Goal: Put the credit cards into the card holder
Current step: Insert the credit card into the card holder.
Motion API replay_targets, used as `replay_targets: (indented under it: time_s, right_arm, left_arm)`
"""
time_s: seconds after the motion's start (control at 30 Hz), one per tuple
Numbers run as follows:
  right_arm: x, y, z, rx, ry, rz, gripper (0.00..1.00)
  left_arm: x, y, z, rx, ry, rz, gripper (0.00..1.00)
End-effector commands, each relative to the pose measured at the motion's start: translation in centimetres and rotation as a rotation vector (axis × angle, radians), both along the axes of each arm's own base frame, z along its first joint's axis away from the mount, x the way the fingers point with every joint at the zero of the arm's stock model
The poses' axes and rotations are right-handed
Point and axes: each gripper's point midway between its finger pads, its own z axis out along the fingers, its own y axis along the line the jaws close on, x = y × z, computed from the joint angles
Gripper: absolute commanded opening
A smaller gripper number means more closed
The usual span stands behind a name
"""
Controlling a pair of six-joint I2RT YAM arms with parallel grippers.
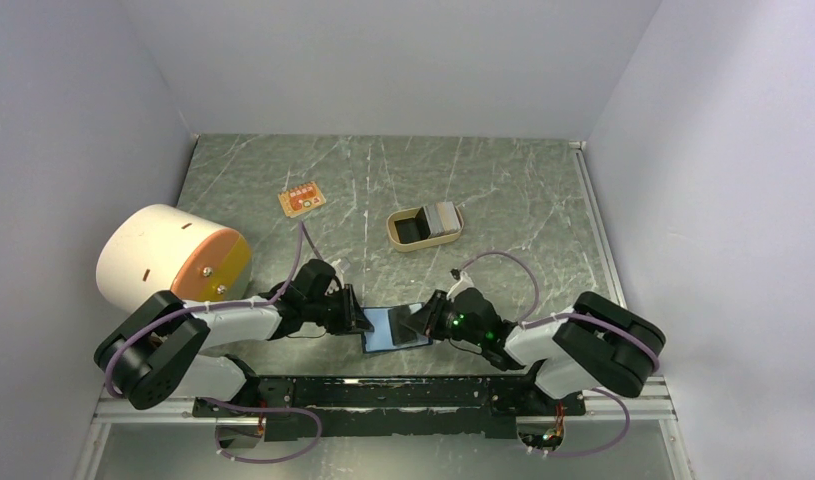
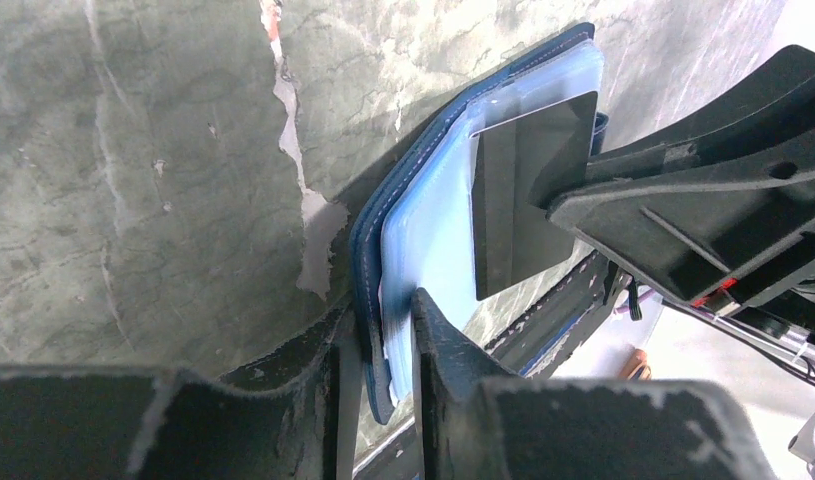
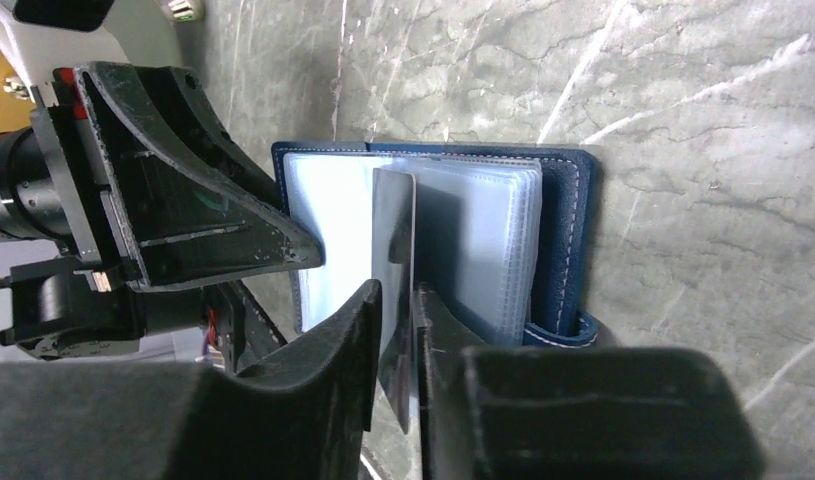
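The card holder (image 1: 393, 327) lies open near the table's front edge, navy outside with light blue sleeves inside. My left gripper (image 1: 362, 321) is shut on its left edge, pinching the navy cover and sleeves (image 2: 388, 330). My right gripper (image 1: 424, 322) is slightly open around one dark grey credit card (image 3: 393, 240), on edge with its far end against the sleeves of the card holder (image 3: 483, 230). The same card (image 2: 528, 200) shows in the left wrist view, over the blue pages. More grey credit cards (image 1: 444, 217) lie stacked in the tan tray.
The tan oval tray (image 1: 411, 236) stands mid-table behind the grippers. A small orange board (image 1: 301, 200) lies at the back left. A large white and orange cylinder (image 1: 173, 257) lies on its side at the left wall. The black base rail (image 1: 383, 392) runs along the front edge.
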Motion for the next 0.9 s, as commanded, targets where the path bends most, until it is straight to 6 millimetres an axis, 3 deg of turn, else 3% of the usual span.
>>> replay_targets:
  time_s: [0.0,0.13,0.37,0.87]
  right_arm:
    - [-0.1,-1.2,-1.5,-0.131,0.034,-0.019,0.25]
    - [0.0,-2.5,-2.3,-0.234,0.057,-0.04,0.31]
    - [0.6,-3.0,-1.9,-0.284,0.036,-0.054,0.32]
    - [-0.5,-0.7,-2.3,-0.219,0.044,0.055,0.09]
  left_arm:
    - [0.5,-0.6,0.9,-0.033,-0.028,-0.013,0.28]
    - [0.4,-0.5,1.0,-0.039,-0.033,-0.009,0.28]
    - [0.5,-0.6,1.0,-0.039,-0.03,-0.015,0.28]
    - [0.4,-0.6,1.5,-0.056,-0.034,-0.004,0.31]
